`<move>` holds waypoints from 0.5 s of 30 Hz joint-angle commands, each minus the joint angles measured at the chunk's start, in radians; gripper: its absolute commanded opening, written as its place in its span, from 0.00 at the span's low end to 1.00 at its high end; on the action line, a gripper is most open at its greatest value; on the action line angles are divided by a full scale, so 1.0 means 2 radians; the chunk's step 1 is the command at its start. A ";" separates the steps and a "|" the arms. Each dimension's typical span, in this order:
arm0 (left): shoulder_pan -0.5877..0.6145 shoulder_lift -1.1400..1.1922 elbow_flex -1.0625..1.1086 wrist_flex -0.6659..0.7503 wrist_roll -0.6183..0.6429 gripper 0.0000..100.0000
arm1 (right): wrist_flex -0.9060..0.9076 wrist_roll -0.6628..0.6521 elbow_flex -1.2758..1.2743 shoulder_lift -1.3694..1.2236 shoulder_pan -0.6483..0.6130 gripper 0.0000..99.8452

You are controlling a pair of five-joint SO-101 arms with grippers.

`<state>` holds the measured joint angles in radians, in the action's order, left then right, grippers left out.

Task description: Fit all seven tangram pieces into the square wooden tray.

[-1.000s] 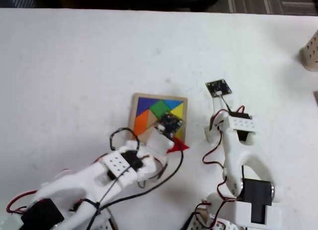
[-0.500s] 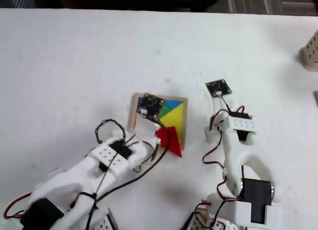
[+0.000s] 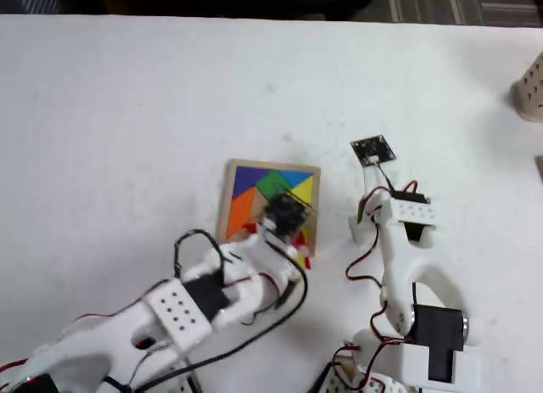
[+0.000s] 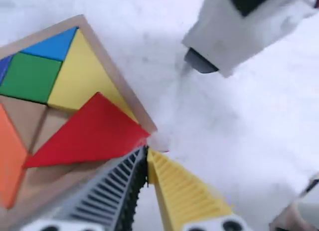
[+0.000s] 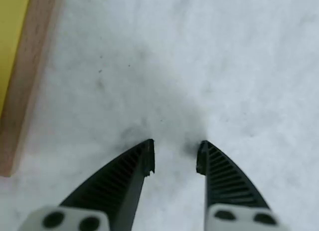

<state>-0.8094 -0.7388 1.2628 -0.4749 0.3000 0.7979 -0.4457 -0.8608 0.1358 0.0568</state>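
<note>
Since half a second ago, the left arm (image 3: 195,295) is being seen drawn back from the far left corner of the tray (image 3: 273,164) to its near edge. The red triangle (image 4: 89,136), then lying in plain sight across the near right corner, is now being largely covered by the left gripper (image 4: 147,158). The right arm (image 3: 407,240) is being kept where it was.

The left gripper's two fingers, one grey and one yellow, are being held closed together with no gap at the tips, and nothing is being seen clamped between them. The tips are being set right at the red triangle's point, at the tray's near right corner. The red triangle is being left partly inside the tray, over bare wooden floor, with its point reaching the rim. Whether it is lying flat cannot be told.

Inside the tray, the yellow triangle (image 4: 84,76) is being kept against the rim facing the right arm. The green square (image 4: 30,76) is sitting beside it, a blue piece (image 4: 52,44) is at the far right corner, and an orange piece (image 3: 240,210) is along the opposite rim.

The right gripper (image 5: 174,156) is being held just beside the tray's right rim, over the white table (image 3: 127,113). Its fingers are being kept moderately parted, with nothing between them.
</note>
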 commanded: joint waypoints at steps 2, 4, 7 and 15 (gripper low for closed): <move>-0.087 0.043 -0.008 0.000 -0.050 0.02 | 0.006 -0.004 -0.003 0.015 -0.005 0.14; -0.103 0.096 -0.025 0.001 -0.063 0.02 | 0.006 -0.004 -0.003 0.015 -0.005 0.14; -0.079 0.178 -0.074 -0.003 -0.062 0.02 | 0.006 -0.004 -0.003 0.015 -0.005 0.14; 0.027 0.260 -0.157 0.006 -0.061 0.02 | 0.006 -0.003 -0.003 0.015 -0.005 0.14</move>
<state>-0.8278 -0.2417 1.0249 -0.5025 0.1864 0.7979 -0.4457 -0.8608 0.1358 0.0568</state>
